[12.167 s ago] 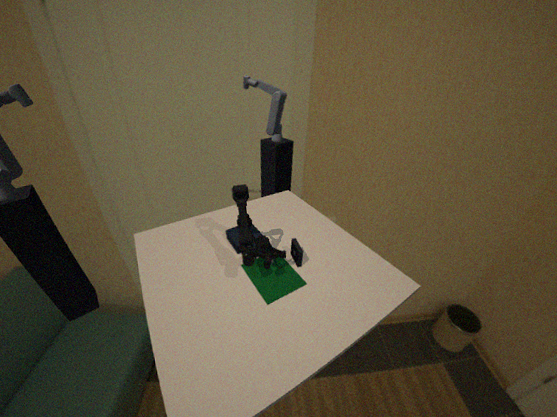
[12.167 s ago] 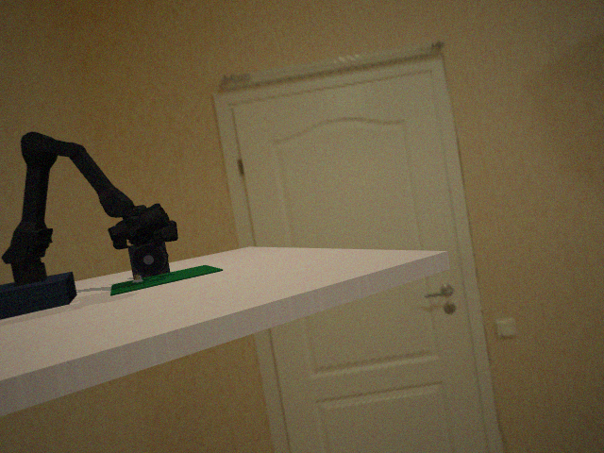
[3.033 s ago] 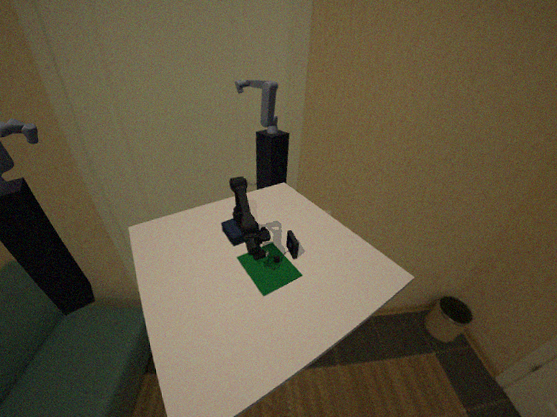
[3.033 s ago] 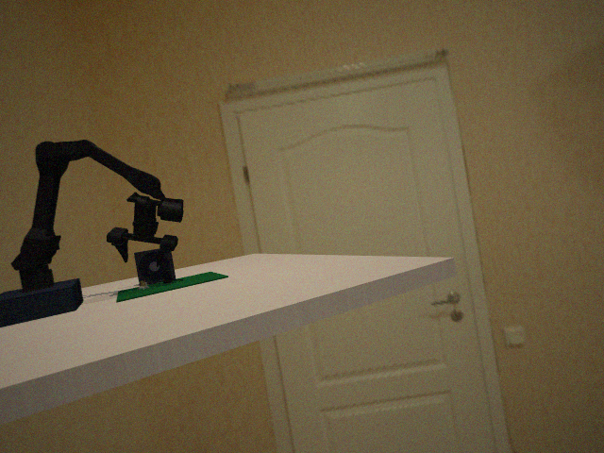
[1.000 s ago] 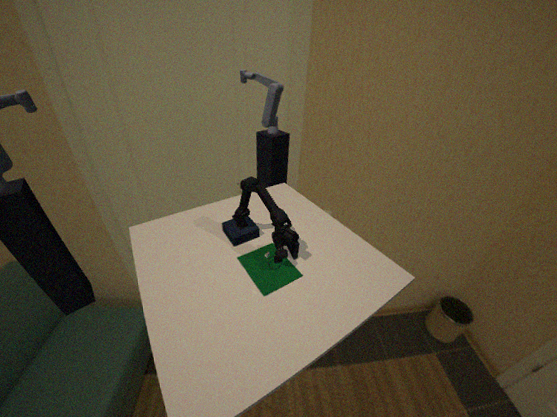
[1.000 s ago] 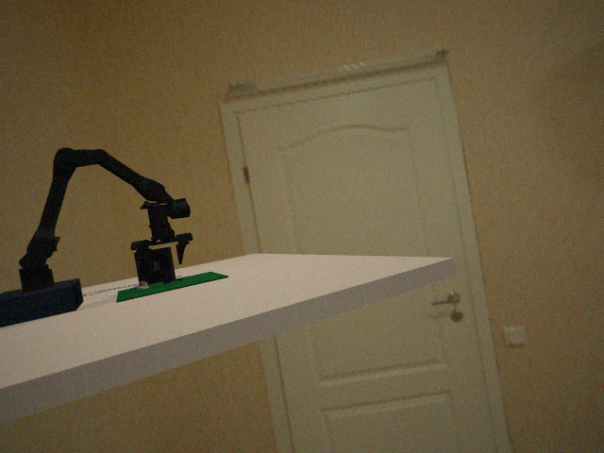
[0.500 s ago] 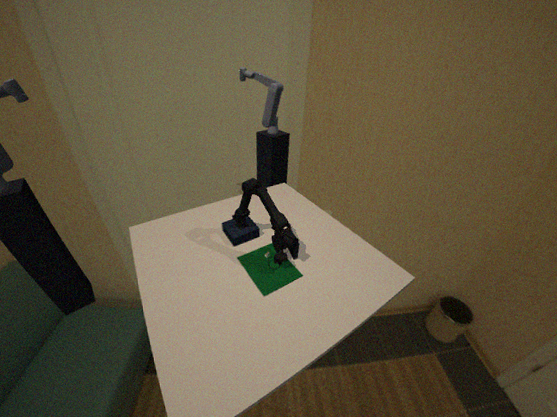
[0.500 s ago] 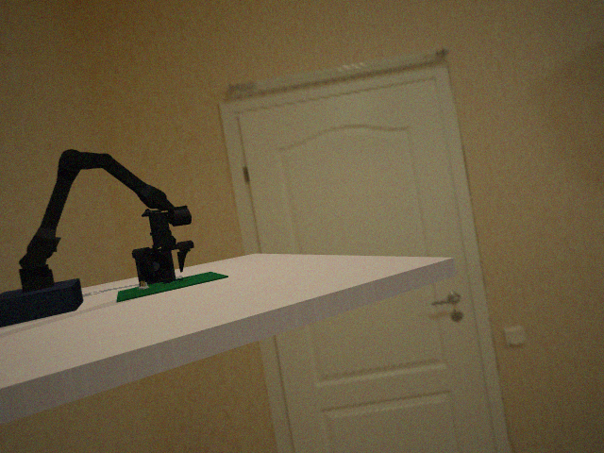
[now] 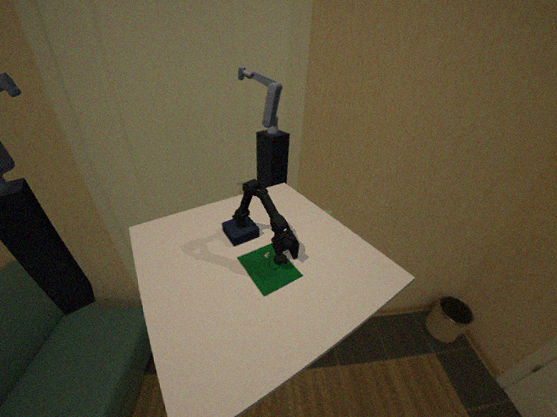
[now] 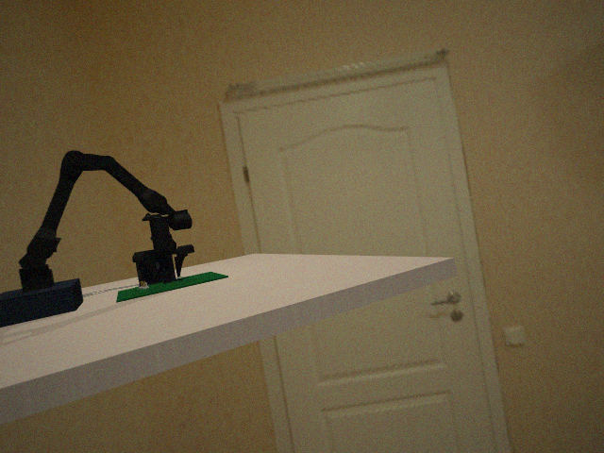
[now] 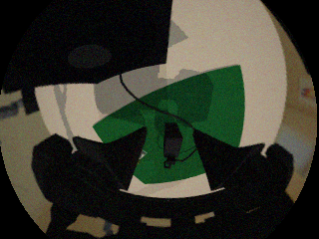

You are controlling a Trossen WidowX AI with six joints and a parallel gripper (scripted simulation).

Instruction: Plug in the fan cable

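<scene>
A black arm (image 10: 114, 171) is arching up from a dark blue base block (image 10: 43, 303) at the left edge of a white table (image 10: 273, 297) and is reaching down over a flat green board (image 10: 194, 280) lying on the tabletop. Its gripper (image 10: 163, 273) is pointing straight down with its tips low over the board, the fingers standing partly apart; one finger (image 10: 180, 263) is showing clear on the right, while the other is merging with a dark boxy shape (image 10: 146, 267) standing on the table just behind the board. A thin pale line is running along the table from the base block toward the board. Behind, a white panelled door (image 10: 360, 253) is standing shut in a tan wall (image 10: 122, 73)
</scene>
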